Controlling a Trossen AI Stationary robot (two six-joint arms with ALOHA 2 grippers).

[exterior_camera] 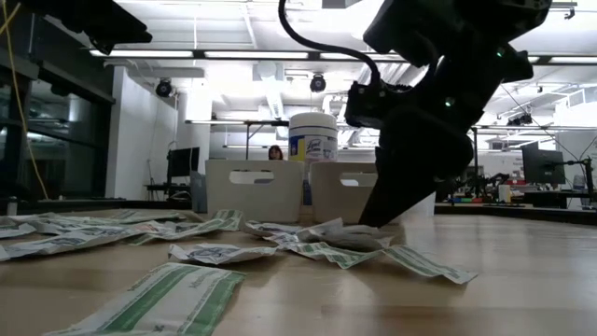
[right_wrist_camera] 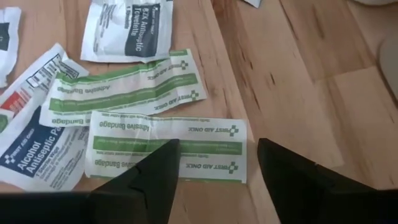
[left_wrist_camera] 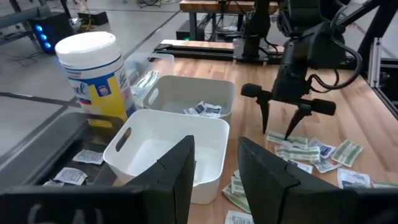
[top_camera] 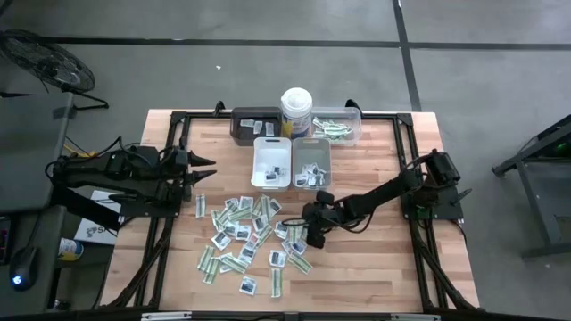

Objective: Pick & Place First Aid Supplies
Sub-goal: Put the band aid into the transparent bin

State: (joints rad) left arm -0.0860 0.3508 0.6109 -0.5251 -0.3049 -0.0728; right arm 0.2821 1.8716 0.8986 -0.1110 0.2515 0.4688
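The first aid supplies (top_camera: pixel 245 234) lie scattered flat on the wooden table: white sachets and green-and-white bandage strips, also seen in the low view (exterior_camera: pixel 215 252). My right gripper (top_camera: pixel 309 234) points down over the right edge of the pile, open. In its wrist view its gripper (right_wrist_camera: pixel 217 167) straddles the end of a bandage strip (right_wrist_camera: pixel 168 146) lying flat, and I see no touch. The left wrist view shows this right gripper (left_wrist_camera: pixel 280 127) just above the strips (left_wrist_camera: pixel 305 149). My left gripper (top_camera: pixel 203 171) waits open at the table's left, its gripper (left_wrist_camera: pixel 216 168) facing the trays.
Behind the pile stand a white tray (top_camera: pixel 272 174) and a grey tray (top_camera: pixel 311 153) holding a few sachets. At the far edge are a dark tray (top_camera: pixel 243 134), a clear tray (top_camera: pixel 350 114) with strips and a tall white canister (top_camera: pixel 296 111). Bare wood lies right of the pile.
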